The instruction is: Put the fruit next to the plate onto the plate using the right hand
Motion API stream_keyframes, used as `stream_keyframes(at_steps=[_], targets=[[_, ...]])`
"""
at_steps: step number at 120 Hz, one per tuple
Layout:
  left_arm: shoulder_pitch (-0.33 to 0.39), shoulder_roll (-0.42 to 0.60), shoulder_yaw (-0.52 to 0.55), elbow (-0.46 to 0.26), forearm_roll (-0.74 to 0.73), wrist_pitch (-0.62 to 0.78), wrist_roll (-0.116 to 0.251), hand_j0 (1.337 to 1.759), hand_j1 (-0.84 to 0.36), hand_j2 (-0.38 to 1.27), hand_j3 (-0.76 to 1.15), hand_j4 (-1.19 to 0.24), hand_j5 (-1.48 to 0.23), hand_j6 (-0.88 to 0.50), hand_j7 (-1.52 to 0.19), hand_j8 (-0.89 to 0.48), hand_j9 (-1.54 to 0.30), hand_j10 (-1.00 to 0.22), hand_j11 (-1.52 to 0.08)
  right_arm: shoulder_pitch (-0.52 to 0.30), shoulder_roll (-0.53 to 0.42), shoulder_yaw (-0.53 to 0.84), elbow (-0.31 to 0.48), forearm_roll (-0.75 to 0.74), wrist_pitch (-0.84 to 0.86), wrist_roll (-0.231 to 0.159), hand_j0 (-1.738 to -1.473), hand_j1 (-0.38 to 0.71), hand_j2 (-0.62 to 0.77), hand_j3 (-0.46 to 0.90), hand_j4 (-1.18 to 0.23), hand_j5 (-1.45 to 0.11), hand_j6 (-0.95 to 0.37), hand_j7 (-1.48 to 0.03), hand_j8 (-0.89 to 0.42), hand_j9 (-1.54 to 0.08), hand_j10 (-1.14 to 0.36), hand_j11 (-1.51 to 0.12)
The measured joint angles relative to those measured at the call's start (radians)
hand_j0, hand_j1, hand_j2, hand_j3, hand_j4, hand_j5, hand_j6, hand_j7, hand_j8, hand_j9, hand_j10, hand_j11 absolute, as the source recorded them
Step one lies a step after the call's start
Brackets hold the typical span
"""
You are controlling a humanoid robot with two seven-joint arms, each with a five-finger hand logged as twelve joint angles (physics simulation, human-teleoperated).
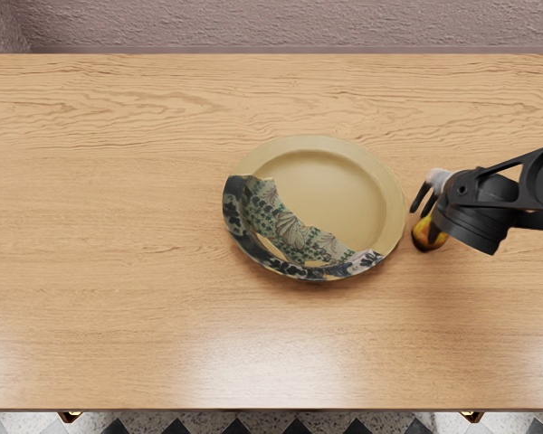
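Nearest to us, a strip of chequered floor (253, 425) shows under the front edge of the desk (118, 316). Up the grain we go, and here's the plate (344, 190), about mid-desk, shallow and tan, with a dark patterned band sweeping its rim from 9 o'clock round to 5. Nothing lies in it, so the job is not yet done.

Now the action, at the plate's 4 o'clock: the fruit (426, 237), small and yellow-orange, down on the wood just beside the rim. It may be touching the rim, but that's too close to call. Right over it sits the right hand (471, 212), its black arm reaching in from the picture's 3 o'clock edge. The hand covers the fruit's top and right side. That looks like a top-down approach, sensible for a little round thing that would roll away from a sideways nudge. Has it closed on the fruit? Can't tell from here; the hand's own bulk hides the contact.

My read: this is the grasp stage. What it calls for next is a short lift, enough to clear the raised rim, then a brief carry toward 9 o'clock to the plate's middle. The risks are clipping the rim and shoving the plate, or the fruit slipping free.

No sign of the left hand. Beyond it all, the desk's far edge and a rough grey wall (253, 23).
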Motion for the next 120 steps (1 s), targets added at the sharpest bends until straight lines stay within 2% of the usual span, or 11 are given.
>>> stream_keyframes(at_steps=[8,11,19,26,38,49,65,71,75,91,120], targets=[[0.000,0.000,0.000,0.000,0.000,0.000,0.000,1.658,0.34,0.00,0.00,-0.01,-0.01,-0.01,-0.01,-0.01,-0.01,-0.01,-0.01,0.000,-0.010,0.003,-0.001,0.001,0.006,0.000,-1.656,0.29,0.21,0.00,-0.69,-1.03,-0.49,-0.93,-0.35,-1.00,-0.62,-0.98],[0.000,0.000,0.000,0.000,0.000,0.000,0.000,1.658,0.34,0.00,0.00,-0.01,-0.01,-0.01,-0.01,-0.01,-0.01,-0.01,-0.01,-0.001,-0.016,0.003,-0.002,0.003,0.005,0.001,-1.656,0.29,0.25,0.00,-0.71,-1.05,-0.48,-0.95,-0.39,-1.03,-0.63,-1.01],[0.000,0.000,0.000,0.000,0.000,0.000,0.000,1.658,0.34,0.00,0.00,-0.01,-0.01,-0.01,-0.01,-0.01,-0.01,-0.01,-0.01,-0.002,-0.032,0.005,-0.015,0.010,0.008,0.001,-1.652,0.24,0.17,0.00,-0.74,-1.09,-0.55,-1.00,-0.46,-1.08,-0.69,-1.07],[0.000,0.000,0.000,0.000,0.000,0.000,0.000,1.658,0.34,0.00,0.00,-0.01,-0.01,-0.01,-0.01,-0.01,-0.01,-0.01,-0.01,-0.004,-0.055,0.007,-0.036,0.011,0.018,0.001,-1.652,0.26,0.24,0.00,-0.77,-1.11,-0.59,-1.04,-0.48,-1.10,-0.73,-1.10],[0.000,0.000,0.000,0.000,0.000,0.000,0.000,1.658,0.34,0.00,0.00,-0.01,-0.01,-0.01,-0.01,-0.01,-0.01,-0.01,-0.01,-0.008,-0.104,0.030,-0.076,0.006,0.058,-0.001,-1.652,0.31,0.35,0.00,-0.80,-1.13,-0.54,-1.07,-0.49,-1.13,-0.78,-1.12],[0.000,0.000,0.000,0.000,0.000,0.000,0.000,1.658,0.34,0.00,0.00,-0.01,-0.01,-0.01,-0.01,-0.01,-0.01,-0.01,-0.01,-0.019,-0.211,0.154,-0.093,-0.006,0.187,-0.002,-1.652,0.31,0.33,0.00,-0.83,-1.14,-0.55,-1.10,-0.47,-1.13,-0.81,-1.13],[0.000,0.000,0.000,0.000,0.000,0.000,0.000,1.658,0.34,0.00,0.00,-0.01,-0.01,-0.01,-0.01,-0.01,-0.01,-0.01,-0.01,-0.082,-0.361,0.416,-0.101,-0.013,0.434,-0.003,-1.652,0.33,0.39,0.00,-0.85,-1.14,-0.60,-1.11,-0.48,-1.14,-0.84,-1.14],[0.000,0.000,0.000,0.000,0.000,0.000,0.000,1.658,0.34,0.00,0.00,-0.01,-0.01,-0.01,-0.01,-0.01,-0.01,-0.01,-0.01,-0.095,-0.395,0.486,-0.102,-0.012,0.498,-0.003,-1.651,0.34,0.48,0.00,-0.85,-1.15,-0.61,-1.12,-0.47,-1.14,-0.85,-1.14],[0.000,0.000,0.000,0.000,0.000,0.000,0.000,1.658,0.34,0.00,0.00,-0.01,-0.01,-0.01,-0.01,-0.01,-0.01,-0.01,-0.01,-0.100,-0.409,0.524,-0.102,-0.011,0.531,-0.003,-1.650,0.34,0.46,0.00,-0.86,-1.15,-0.61,-1.12,-0.46,-1.14,-0.85,-1.14],[0.000,0.000,0.000,0.000,0.001,0.000,0.000,1.658,0.34,0.00,0.00,-0.01,-0.01,-0.01,-0.01,-0.01,-0.01,-0.01,-0.01,-0.109,-0.422,0.634,-0.102,0.006,0.607,-0.003,-1.652,0.36,0.49,0.00,-0.87,-1.14,-0.67,-1.13,-0.48,-1.14,-0.86,-1.14],[0.000,0.000,0.000,0.000,0.000,0.000,0.000,1.658,0.34,0.00,0.00,-0.01,-0.01,-0.01,-0.01,-0.01,-0.01,-0.01,-0.01,-0.113,-0.346,0.696,-0.102,0.040,0.627,-0.003,-1.651,0.35,0.48,0.00,-0.87,-1.14,-0.71,-1.13,-0.50,-1.14,-0.87,-1.14]])
